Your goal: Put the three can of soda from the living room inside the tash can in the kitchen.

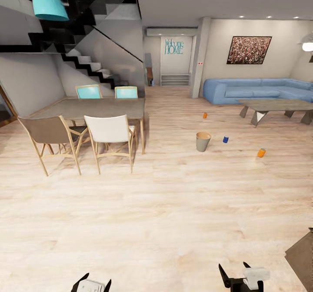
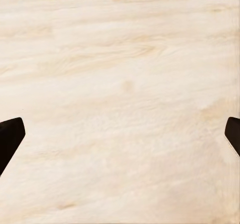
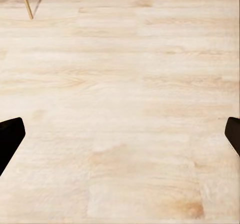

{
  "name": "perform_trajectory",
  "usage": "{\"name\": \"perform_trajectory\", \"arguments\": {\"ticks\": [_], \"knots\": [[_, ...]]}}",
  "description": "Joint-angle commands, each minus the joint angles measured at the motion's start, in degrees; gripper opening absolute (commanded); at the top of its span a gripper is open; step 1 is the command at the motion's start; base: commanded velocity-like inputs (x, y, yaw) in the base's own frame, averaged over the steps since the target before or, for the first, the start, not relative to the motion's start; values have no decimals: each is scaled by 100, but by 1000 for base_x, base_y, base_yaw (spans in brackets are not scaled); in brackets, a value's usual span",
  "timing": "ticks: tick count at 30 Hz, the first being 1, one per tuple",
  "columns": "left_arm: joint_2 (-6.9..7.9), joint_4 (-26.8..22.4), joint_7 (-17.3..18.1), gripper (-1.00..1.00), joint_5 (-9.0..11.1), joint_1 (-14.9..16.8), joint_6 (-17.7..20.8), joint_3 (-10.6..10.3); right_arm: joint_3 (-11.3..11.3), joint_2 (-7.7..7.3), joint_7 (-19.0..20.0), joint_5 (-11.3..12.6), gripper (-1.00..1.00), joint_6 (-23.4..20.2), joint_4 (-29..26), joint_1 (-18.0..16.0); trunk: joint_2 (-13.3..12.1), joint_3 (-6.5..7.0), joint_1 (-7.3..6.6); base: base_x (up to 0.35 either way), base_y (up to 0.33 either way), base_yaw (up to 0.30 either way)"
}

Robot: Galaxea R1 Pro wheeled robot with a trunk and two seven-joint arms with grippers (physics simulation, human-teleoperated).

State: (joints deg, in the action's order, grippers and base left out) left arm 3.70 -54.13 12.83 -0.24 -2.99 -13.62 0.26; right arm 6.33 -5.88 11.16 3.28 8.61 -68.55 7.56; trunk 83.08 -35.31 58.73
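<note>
Three soda cans stand on the wood floor far ahead: an orange can (image 1: 261,153) at the right, a dark blue can (image 1: 225,139) in the middle, and another orange can (image 1: 204,115) farther back. The grey trash can (image 1: 203,141) with a copper-brown inside stands just left of the blue can. My left gripper (image 1: 92,283) and right gripper (image 1: 237,277) hang low at the near edge of the head view, both open and holding nothing. In the wrist views, the left gripper (image 2: 120,139) and right gripper (image 3: 120,139) face bare floor.
A dining table (image 1: 93,107) with several chairs stands at the left, stairs (image 1: 87,61) behind it. A light-blue sofa (image 1: 261,90) and a coffee table (image 1: 276,107) are at the back right. A dark furniture corner (image 1: 302,257) juts in at the near right.
</note>
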Motion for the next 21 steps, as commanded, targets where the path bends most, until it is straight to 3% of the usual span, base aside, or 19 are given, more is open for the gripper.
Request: {"name": "perform_trajectory", "arguments": {"ticks": [1, 21], "knots": [[0, 0, 0, 100, 1, 0, 0, 0, 0, 0, 0, -1, 100, 0, 0, 0, 0, 1, 0, 310, -20, -249], [4, 1, 14, 100, 5, 0, 0, 0, 0, 7, 1, -2, 100, 0, 0, 0, 0, 41, 0, 320, -2, -228]]}}
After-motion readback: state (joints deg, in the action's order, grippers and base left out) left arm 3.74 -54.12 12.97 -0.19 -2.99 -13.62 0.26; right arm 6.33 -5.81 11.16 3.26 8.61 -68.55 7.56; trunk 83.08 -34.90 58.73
